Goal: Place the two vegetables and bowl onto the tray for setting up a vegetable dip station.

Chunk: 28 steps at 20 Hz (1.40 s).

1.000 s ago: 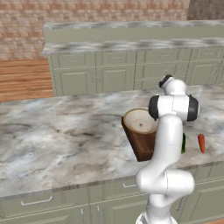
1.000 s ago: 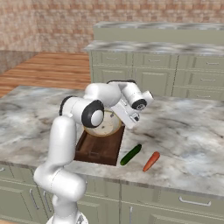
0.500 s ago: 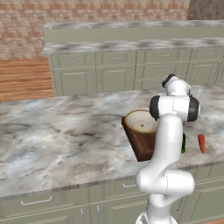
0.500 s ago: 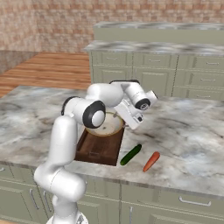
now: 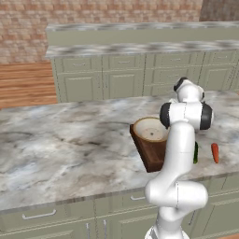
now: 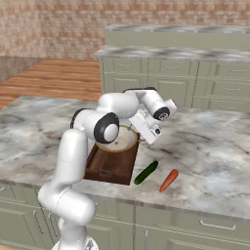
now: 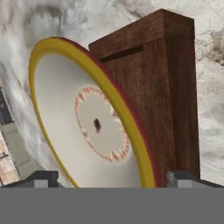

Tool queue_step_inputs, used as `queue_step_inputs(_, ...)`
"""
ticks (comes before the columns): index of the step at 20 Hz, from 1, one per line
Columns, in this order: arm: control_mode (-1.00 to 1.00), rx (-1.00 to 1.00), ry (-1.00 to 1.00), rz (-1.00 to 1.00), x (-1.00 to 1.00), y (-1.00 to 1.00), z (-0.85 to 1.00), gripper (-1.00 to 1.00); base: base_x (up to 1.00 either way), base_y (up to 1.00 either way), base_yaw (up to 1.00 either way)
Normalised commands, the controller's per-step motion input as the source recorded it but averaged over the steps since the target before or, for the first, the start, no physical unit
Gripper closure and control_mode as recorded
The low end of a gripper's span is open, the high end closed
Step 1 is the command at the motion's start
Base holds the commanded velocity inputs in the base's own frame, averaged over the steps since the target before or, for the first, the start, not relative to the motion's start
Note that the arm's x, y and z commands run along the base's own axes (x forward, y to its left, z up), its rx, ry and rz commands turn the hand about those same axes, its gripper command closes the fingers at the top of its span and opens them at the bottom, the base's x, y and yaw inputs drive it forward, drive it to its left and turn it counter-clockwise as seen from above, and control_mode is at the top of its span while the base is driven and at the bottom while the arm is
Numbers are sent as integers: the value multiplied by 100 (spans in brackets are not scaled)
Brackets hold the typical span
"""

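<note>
bowl [image 7: 94, 122] — just beneath open pincer [image 7: 111, 178]

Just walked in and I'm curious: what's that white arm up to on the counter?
It is setting up a tray. The bowl already sits on the tray's far end, and the open fingers hover above it, holding nothing. The cucumber and the carrot lie on the counter beside the tray.

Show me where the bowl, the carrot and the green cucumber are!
bowl [image 6: 118, 140], right base view, on its pale inside.
carrot [image 6: 168, 180], right base view, middle of the orange stick.
cucumber [image 6: 146, 172], right base view, middle of the green stick.
</note>
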Motion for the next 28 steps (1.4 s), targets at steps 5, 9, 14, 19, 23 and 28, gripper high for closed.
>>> queue_step_inputs(5, -100, -5, 17, 0, -8, -9, 19, -100, 0, 0, 0)
queue_step_inputs(9, -100, -10, 17, 0, -20, -12, 12, -100, 0, 0, 0)
queue_step_inputs(14, -100, -12, 12, 0, -31, -13, 5, -100, 0, 0, 0)
queue_step_inputs(19, -100, -12, 11, 0, -33, -13, 2, -100, 0, 0, 0)
queue_step_inputs(23, -100, -12, 9, 0, -35, -12, 0, -100, 0, 0, 0)
queue_step_inputs(28, -100, -14, 3, -3, -39, -8, 0, -100, 0, 0, 0)
